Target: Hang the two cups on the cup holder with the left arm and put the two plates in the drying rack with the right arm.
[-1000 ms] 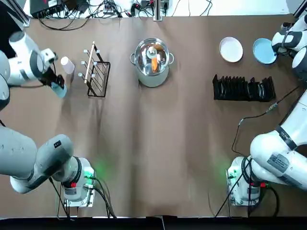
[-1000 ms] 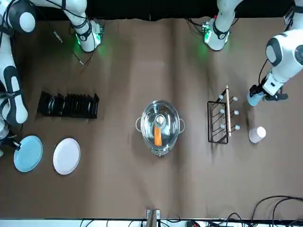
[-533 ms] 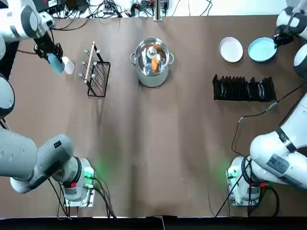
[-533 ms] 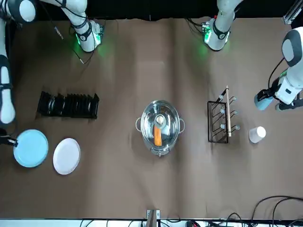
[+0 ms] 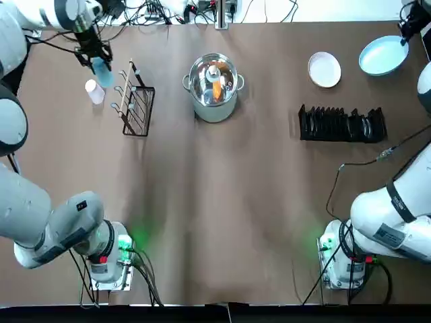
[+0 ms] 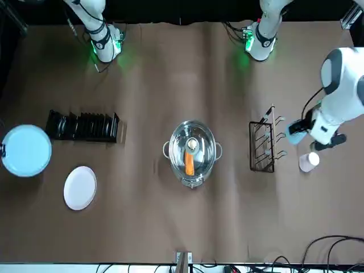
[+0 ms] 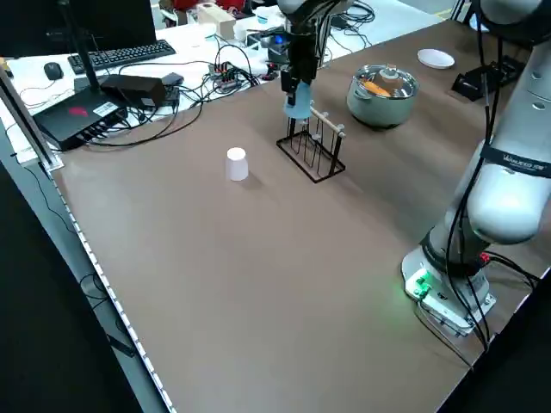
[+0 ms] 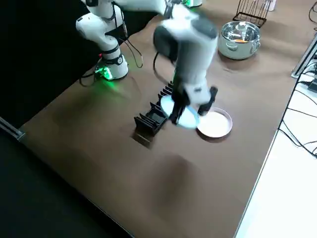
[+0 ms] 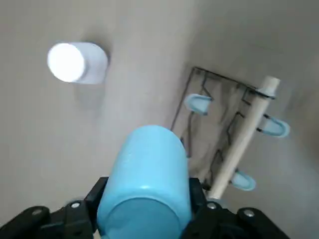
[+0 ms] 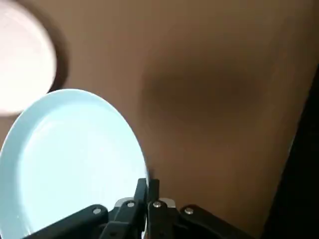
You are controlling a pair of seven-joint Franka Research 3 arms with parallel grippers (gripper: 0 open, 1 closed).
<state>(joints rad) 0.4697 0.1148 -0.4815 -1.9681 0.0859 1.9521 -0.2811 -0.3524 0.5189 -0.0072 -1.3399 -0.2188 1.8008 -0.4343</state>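
In the upper left of the top view, the left arm's jaws (image 9: 144, 209) are closed around the sides of the light blue cup (image 9: 144, 179), parted only by the cup's width. The cup is clear of the counter (image 5: 222, 202), close by the cup holder (image 5: 137, 108). The white cup (image 5: 95, 91) stands on the counter close by, still to be hung.

To hang the blue cup well, its open end should face a peg before any push. I can't tell which end is open, so that wants settling first. Bring it in along the peg's line, slide it on gently, and let go only once the peg bears its weight. A sideways nudge could tip the light wire frame, and a low swing could knock the white cup.

At the upper right of the top view, the right arm's jaws (image 10: 148, 199) are pinched nearly together on the rim of the light blue plate (image 5: 384, 55), which is held up off the counter. The white plate (image 5: 324, 70) lies flat beyond the black drying rack (image 5: 342, 125). The blue plate needs turning on edge, in line with the slots, then lowering straight down; held by one rim, it may swivel if it catches a divider.
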